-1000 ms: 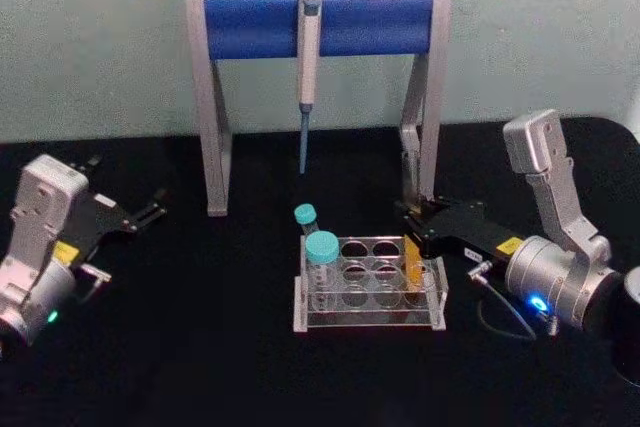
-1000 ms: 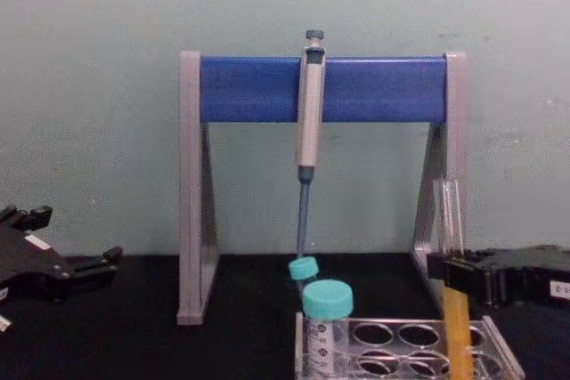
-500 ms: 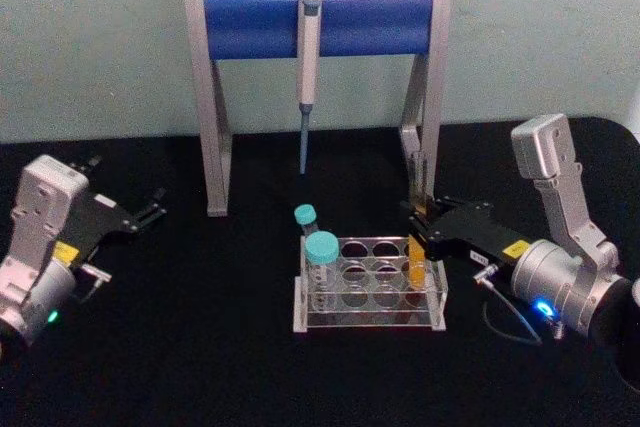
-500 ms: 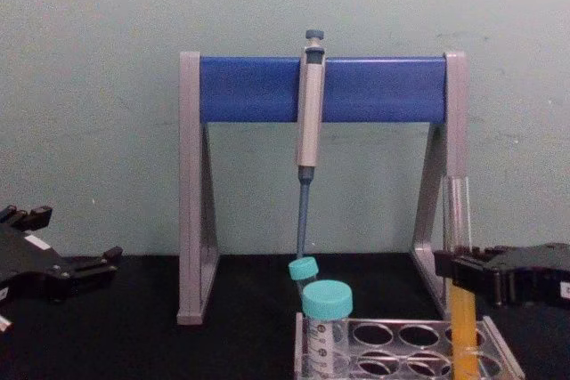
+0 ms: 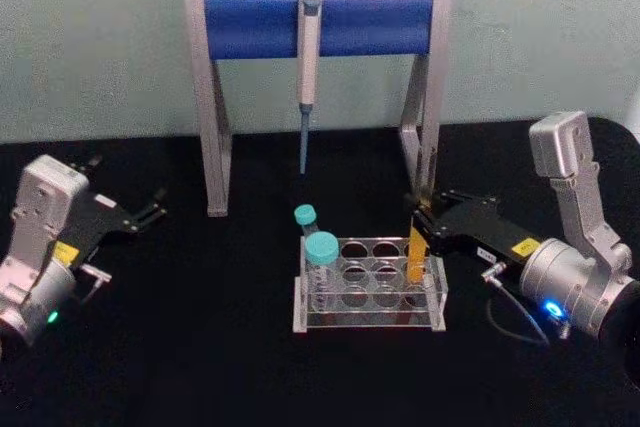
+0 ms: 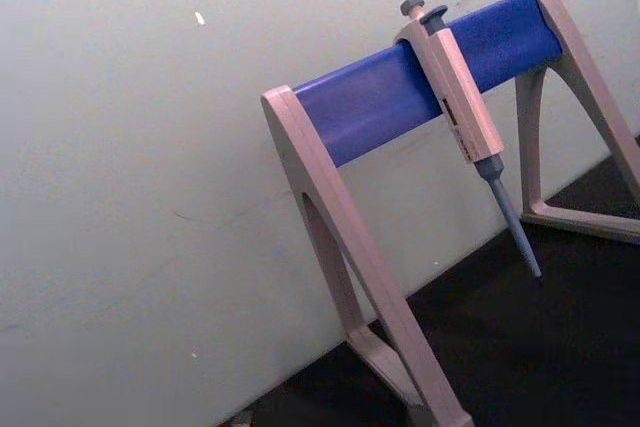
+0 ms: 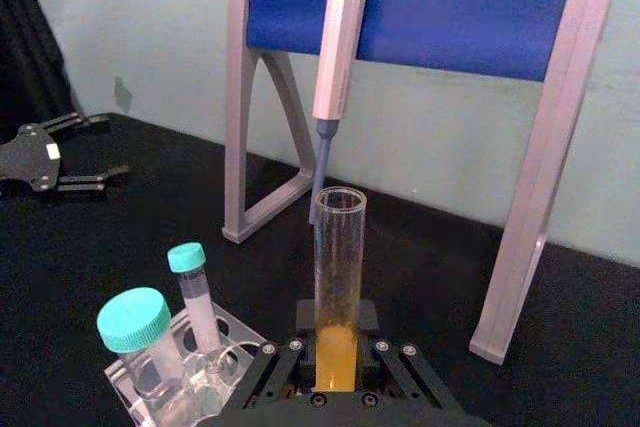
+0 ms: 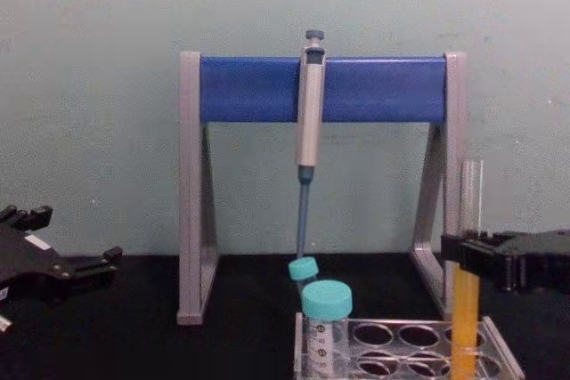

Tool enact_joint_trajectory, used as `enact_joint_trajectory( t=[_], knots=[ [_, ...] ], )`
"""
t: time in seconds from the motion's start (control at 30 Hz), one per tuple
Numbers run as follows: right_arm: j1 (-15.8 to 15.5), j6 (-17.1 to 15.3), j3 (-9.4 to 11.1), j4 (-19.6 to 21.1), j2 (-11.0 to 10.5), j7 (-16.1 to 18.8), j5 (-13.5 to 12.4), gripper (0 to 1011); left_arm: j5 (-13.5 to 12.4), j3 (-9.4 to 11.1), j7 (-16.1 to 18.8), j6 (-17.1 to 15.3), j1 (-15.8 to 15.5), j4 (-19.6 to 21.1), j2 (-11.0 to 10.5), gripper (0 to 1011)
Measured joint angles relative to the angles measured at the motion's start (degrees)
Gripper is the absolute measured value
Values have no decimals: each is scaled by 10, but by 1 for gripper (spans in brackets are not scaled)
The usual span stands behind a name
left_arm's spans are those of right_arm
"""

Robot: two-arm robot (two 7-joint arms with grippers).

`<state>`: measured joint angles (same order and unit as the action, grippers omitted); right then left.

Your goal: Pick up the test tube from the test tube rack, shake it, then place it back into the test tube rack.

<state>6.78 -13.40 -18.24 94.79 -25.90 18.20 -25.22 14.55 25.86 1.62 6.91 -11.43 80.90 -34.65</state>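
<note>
Right pincer (image 5: 418, 227) clamped on test tube (image 5: 415, 257). Tube upright, lower end at right end of test tube rack (image 5: 368, 325), seemingly not clear of hole. You lift straight up, no tilt: tube capless, orange liquid could spill. Shake gently, well off capped vials (image 5: 321, 252). Left pincer (image 5: 150, 213) parked at left, fingers apart.

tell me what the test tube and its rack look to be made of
The test tube is likely clear glass, smooth and glossy; the wall shows through it above the orange liquid. The test tube rack is probably clear rigid plastic, glossy; the dark table shows through its sides.
</note>
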Motion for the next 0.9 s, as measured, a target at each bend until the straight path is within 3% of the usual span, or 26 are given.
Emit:
enact_joint_trajectory(
  t=[0.53,0.9],
  knots=[
    [2,15,4,13,-3,2,8,226,0,0,0,0,0,0,0,1002],
    [6,32,9,15,-1,13,1,226,0,0,0,0,0,0,0,1001]
  ],
)
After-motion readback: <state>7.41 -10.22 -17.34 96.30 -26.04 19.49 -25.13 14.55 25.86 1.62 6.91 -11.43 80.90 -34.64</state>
